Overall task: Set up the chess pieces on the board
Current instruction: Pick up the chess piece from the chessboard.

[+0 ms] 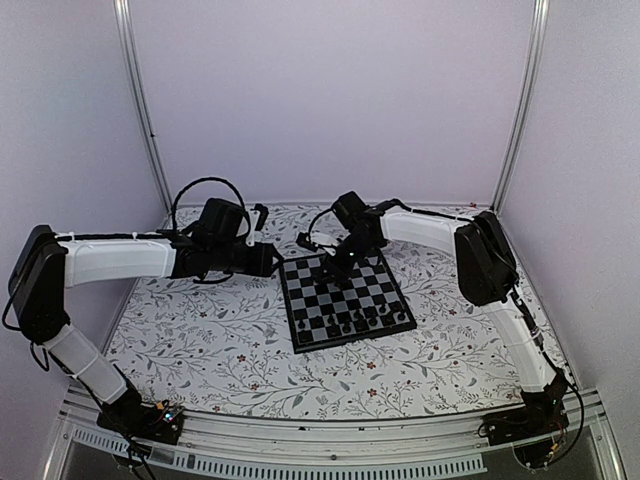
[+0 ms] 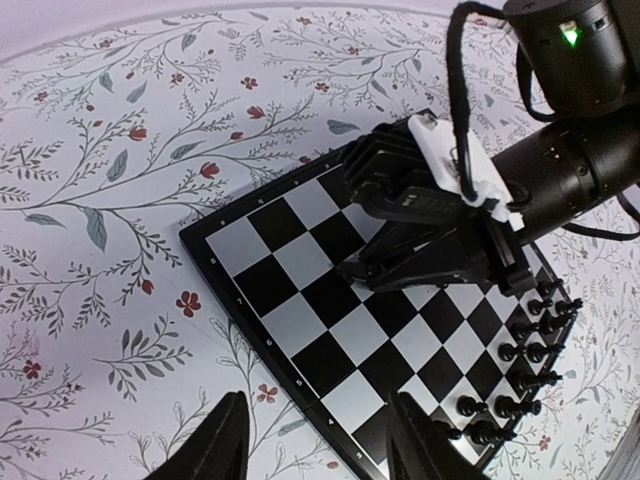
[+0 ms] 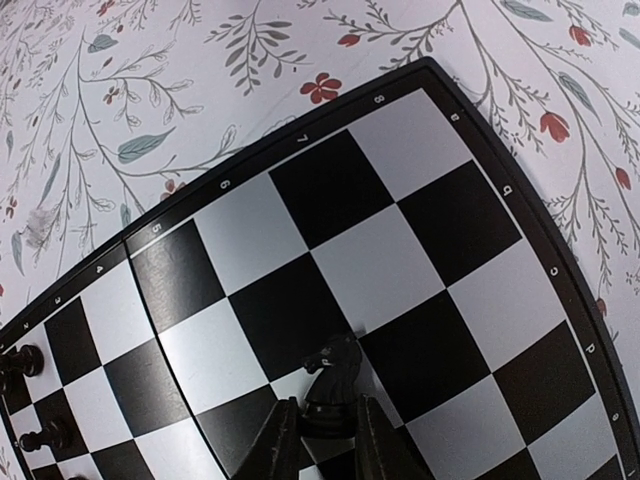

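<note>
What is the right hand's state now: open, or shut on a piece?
Shut on the knight: in the wrist view, the right hand has its fingers touching both sides of it, over the board.

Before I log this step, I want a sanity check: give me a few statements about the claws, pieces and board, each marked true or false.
1. The right claw has a knight between its fingers. True.
2. The left claw holds a piece. False: it is open and empty.
3. The other pieces stand in the rows along the near edge of the board. True.
4. The board lies on a plain white surface. False: it lies on a floral cloth.
5. The knight is off the board. False: it is over the board's squares, towards the far side.
</note>
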You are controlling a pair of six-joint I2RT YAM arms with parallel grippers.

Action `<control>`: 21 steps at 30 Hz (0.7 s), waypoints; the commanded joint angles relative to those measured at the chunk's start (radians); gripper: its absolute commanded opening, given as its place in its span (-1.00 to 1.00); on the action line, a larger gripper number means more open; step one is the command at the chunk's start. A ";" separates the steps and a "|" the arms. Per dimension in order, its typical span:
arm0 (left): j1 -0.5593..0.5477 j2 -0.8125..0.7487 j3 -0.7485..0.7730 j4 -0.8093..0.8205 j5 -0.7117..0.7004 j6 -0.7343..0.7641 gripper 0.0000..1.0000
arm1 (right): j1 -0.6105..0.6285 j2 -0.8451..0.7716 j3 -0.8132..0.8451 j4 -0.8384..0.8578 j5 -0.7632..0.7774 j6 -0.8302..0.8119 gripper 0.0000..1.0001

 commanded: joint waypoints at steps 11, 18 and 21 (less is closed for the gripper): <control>0.056 0.003 -0.032 0.187 0.192 -0.173 0.04 | 0.013 -0.182 -0.129 0.038 -0.064 0.030 -0.72; 0.064 0.054 -0.069 0.354 0.324 -0.342 0.09 | 0.014 -0.282 -0.183 0.067 -0.116 0.055 -0.72; 0.068 0.073 -0.094 0.430 0.357 -0.415 0.09 | 0.014 -0.302 -0.188 0.070 -0.133 0.061 -0.72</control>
